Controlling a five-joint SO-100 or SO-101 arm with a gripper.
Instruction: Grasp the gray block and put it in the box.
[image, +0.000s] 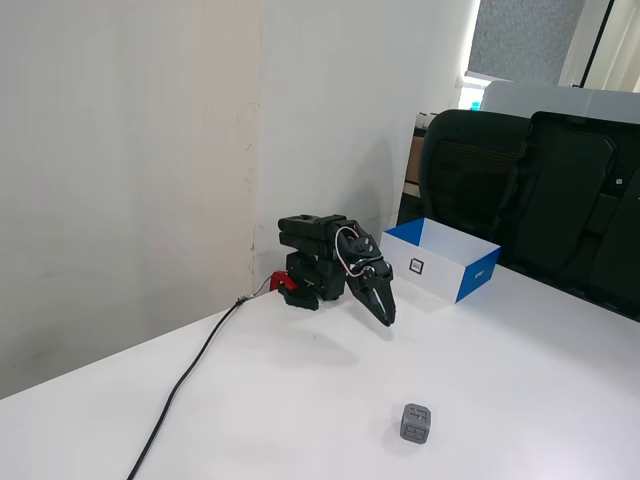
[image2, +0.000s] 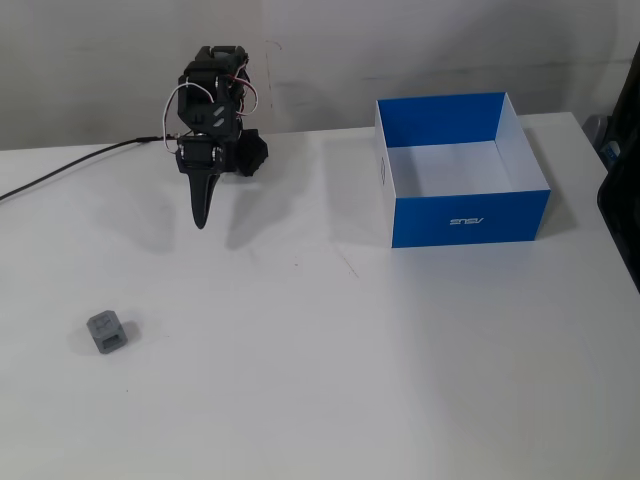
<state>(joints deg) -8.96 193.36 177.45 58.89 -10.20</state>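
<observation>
The claw (image2: 201, 220) hangs pinched together and empty, well apart from the gray block (image2: 107, 332).

Plain white table (image2: 400, 380) here. Sitting right on it: the gray block (image2: 107, 332) near the front, the box (image2: 461, 214) well apart, and a black cable (image2: 60, 172).

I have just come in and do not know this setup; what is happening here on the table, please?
A small black robot arm sits folded at the back of the white table, and nothing is being handled at this moment. Its end effector looks closed and empty, pointing down above the table. The gray block lies alone on the table, apart from the arm. The blue box stands open and empty on the other side, so the block is not yet grasped.
</observation>
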